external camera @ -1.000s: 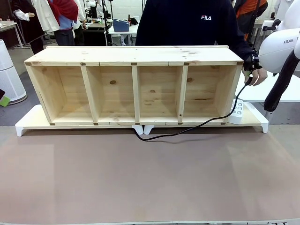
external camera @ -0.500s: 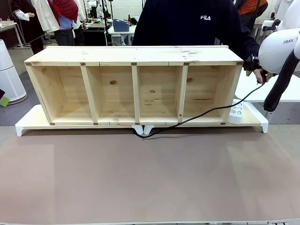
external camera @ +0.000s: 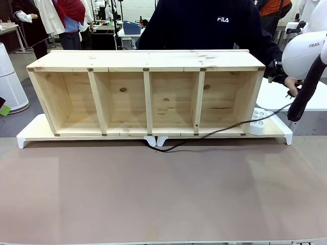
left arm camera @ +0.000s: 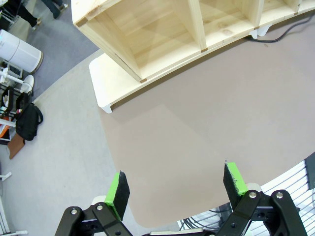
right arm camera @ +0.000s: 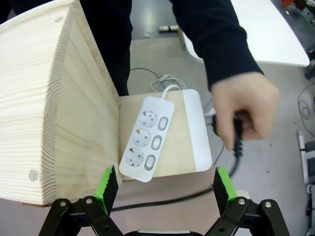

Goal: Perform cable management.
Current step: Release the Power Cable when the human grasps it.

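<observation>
While the person's hand holds the plug of the cable at about 3 o'clock of the wooden shelf, probably to offer it, the cable runs from there along the shelf's front to the middle. The power strip lies free just beside the shelf. The right gripper hangs above the strip, fingers wide and empty. The left gripper is wide too, touching nothing.
</observation>
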